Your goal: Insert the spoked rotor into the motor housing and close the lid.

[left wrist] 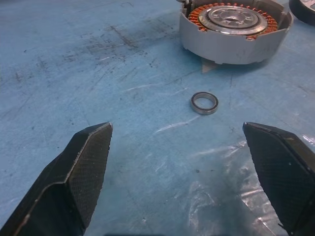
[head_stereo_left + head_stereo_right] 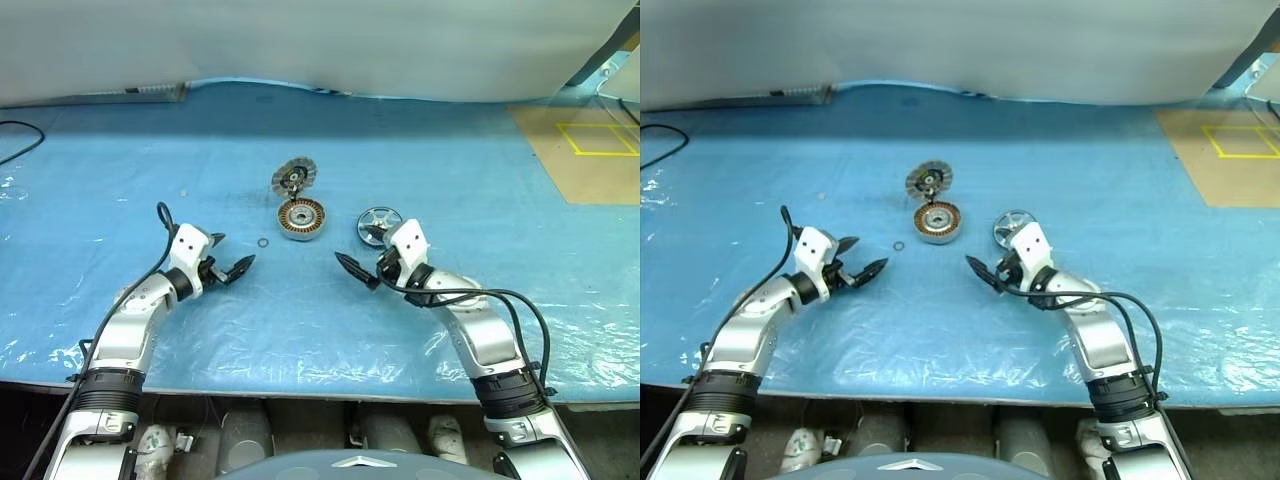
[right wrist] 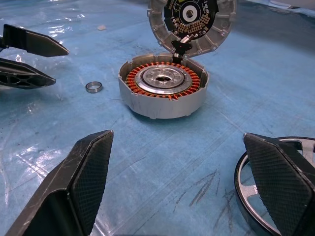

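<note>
Blue plastic sheeting (image 2: pixel 300 320) carries the motor housing (image 2: pixel 301 218), lid (image 2: pixel 293 178) propped open, awaiting the spoked rotor (image 2: pixel 377 222); left gripper (image 2: pixel 228 268) and right gripper (image 2: pixel 352 266) hover spread, empty.

The motor housing (image 2: pixel 301 219) sits mid-table on the plastic sheet (image 2: pixel 300 320), with the lid (image 2: pixel 293 178) just behind it, tilted up against its far rim. The spoked rotor (image 2: pixel 376 223) lies just right of the housing, beside the right gripper (image 2: pixel 352 268). A small ring (image 2: pixel 262 242) lies near the housing's left, ahead of the left gripper (image 2: pixel 232 268).
</note>
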Robot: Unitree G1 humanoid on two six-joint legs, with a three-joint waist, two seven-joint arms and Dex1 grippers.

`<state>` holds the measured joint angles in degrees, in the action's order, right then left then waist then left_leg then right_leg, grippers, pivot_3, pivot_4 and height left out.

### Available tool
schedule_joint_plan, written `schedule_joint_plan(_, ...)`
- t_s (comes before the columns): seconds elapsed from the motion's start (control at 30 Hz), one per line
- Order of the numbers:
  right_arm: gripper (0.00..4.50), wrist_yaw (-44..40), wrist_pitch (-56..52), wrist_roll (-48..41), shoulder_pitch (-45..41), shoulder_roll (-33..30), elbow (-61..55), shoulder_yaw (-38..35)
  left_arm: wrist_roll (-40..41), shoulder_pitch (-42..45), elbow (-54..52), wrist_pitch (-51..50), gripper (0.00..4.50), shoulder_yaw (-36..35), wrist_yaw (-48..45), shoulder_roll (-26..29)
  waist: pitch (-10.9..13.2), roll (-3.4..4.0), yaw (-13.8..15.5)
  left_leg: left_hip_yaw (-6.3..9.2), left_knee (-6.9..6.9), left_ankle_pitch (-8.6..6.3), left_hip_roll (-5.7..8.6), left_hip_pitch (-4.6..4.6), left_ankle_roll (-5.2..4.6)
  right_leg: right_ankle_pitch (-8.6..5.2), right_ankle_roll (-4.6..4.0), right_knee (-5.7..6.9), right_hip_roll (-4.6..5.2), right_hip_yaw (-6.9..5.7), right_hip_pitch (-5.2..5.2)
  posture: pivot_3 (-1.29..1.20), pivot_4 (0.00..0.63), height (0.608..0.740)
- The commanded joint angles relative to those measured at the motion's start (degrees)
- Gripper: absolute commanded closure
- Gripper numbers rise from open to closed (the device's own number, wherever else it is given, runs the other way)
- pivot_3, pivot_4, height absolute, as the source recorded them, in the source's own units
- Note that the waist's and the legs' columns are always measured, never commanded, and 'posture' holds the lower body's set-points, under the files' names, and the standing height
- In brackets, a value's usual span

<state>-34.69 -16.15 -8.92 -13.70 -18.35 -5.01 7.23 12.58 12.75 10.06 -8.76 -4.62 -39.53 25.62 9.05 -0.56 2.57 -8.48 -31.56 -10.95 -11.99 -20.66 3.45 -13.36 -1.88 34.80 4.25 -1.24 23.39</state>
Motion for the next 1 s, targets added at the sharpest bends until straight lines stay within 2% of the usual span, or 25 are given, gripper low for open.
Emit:
schedule_joint_plan(0.03, 0.04, 0.27, 2.07, 0.48, -1.61, -0.12, 0.25, -0.37, 1.25, -0.21, -1.56, 0.10, 0.00, -1.75, 1.04, -0.13, 0.00, 0.00, -0.02, 0.00, -0.01, 0.00, 0.00, 0.00, 0.00, 0.00, 0.00, 0.00, 0.00, 0.00, 0.00, 0.00, 0.150, 0.740)
schedule_joint_plan(1.0, 0.04, 0.12, 2.88, 1.53, -1.14, -0.27, -0.04, 1.21, 1.79, -1.49, -5.14, -0.84, 0.00, -0.51, 1.07, 0.02, 0.00, 0.00, 0.00, 0.00, -0.03, 0.00, -0.01, -0.01, 0.00, 0.00, 0.00, 0.02, 0.00, 0.00, 0.00, 0.00, 0.150, 0.740)
